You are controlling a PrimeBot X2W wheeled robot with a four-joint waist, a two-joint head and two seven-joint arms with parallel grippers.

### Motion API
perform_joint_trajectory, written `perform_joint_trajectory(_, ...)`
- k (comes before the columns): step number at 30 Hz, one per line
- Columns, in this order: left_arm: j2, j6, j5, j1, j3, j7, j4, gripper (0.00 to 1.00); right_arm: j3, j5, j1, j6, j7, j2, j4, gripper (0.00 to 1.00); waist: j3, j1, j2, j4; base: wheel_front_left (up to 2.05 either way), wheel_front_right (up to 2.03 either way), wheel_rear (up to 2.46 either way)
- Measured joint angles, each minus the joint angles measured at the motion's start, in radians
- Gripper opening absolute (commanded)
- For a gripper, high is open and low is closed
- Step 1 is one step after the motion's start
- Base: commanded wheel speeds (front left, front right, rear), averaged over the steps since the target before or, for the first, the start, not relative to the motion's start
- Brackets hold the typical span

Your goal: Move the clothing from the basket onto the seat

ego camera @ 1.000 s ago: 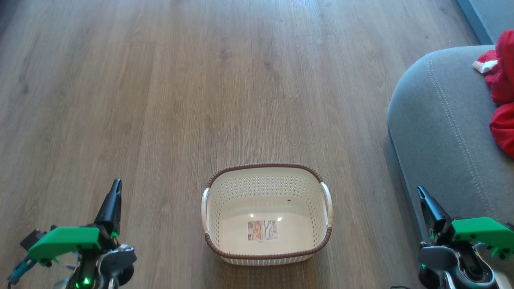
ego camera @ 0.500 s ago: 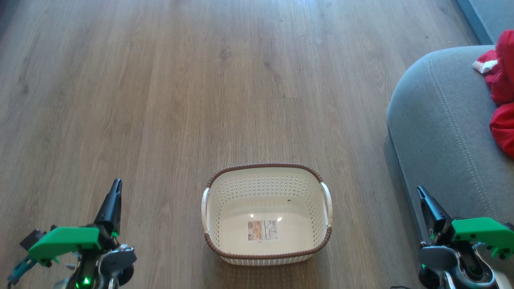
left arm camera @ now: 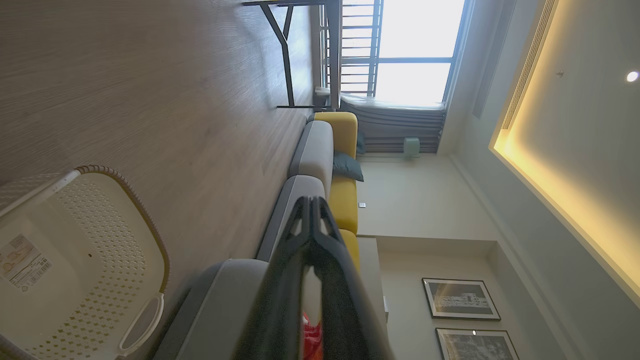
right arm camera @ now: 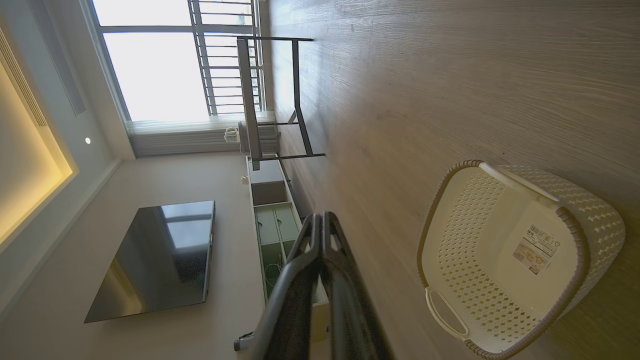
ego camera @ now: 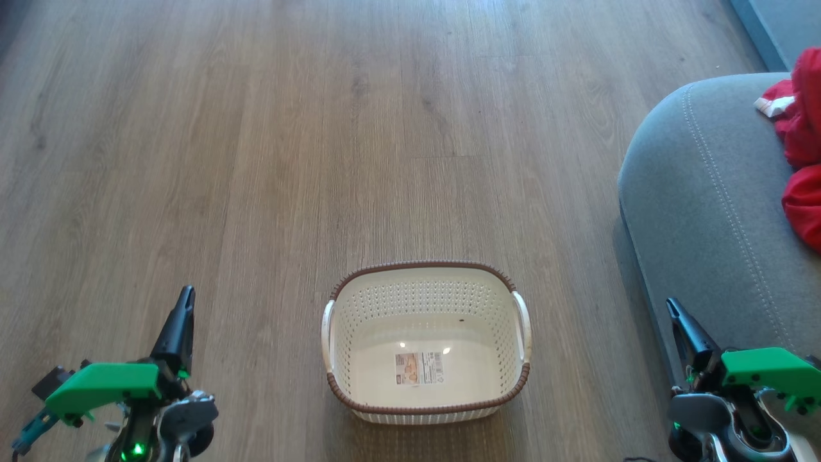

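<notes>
A: While both arms hang low beside the robot, where is the clothing (ego camera: 803, 138)?

B: Noted: on the seat (ego camera: 699, 212), up on the cushion's top and in from its rounded edge. It is well apart from the basket (ego camera: 426, 410).

A: Appearance of the clothing?

B: Bright red and soft, bunched into two rumpled heaps, one above the other in the head view. A small white part (ego camera: 773, 106) sticks out on the side nearest the cushion's rounded edge. The garment runs past the right edge of the head view, so I cannot tell its full extent.

A: The seat?

B: Grey fabric with a rounded corner and two lines of light stitching along the top. It stands on the wooden floor (ego camera: 256, 128), to the right of the basket.

A: The basket?

B: Cream-white with perforated walls, a brown woven-look rim and a handle at each short side. It sits upright on the floor between the two arms. Its bare bottom shows a label sticker (ego camera: 419, 367).

A: The tools?

B: Left tool (ego camera: 186, 295): fingers pressed together into one dark point, gripping nothing, above the floor left of the basket. Right tool (ego camera: 671, 307): fingers likewise together with nothing between them, just beside the seat's front edge.
</notes>
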Motion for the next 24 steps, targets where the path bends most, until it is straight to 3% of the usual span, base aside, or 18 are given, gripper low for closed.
perform_joint_trajectory(24,0.000,0.000,0.000,0.000,0.000,0.000,0.000,0.00,0.000,0.000,0.000,0.000,0.000,0.000,0.000,0.00,0.000,0.0000,0.0000,0.000,0.00,0.00,0.00)
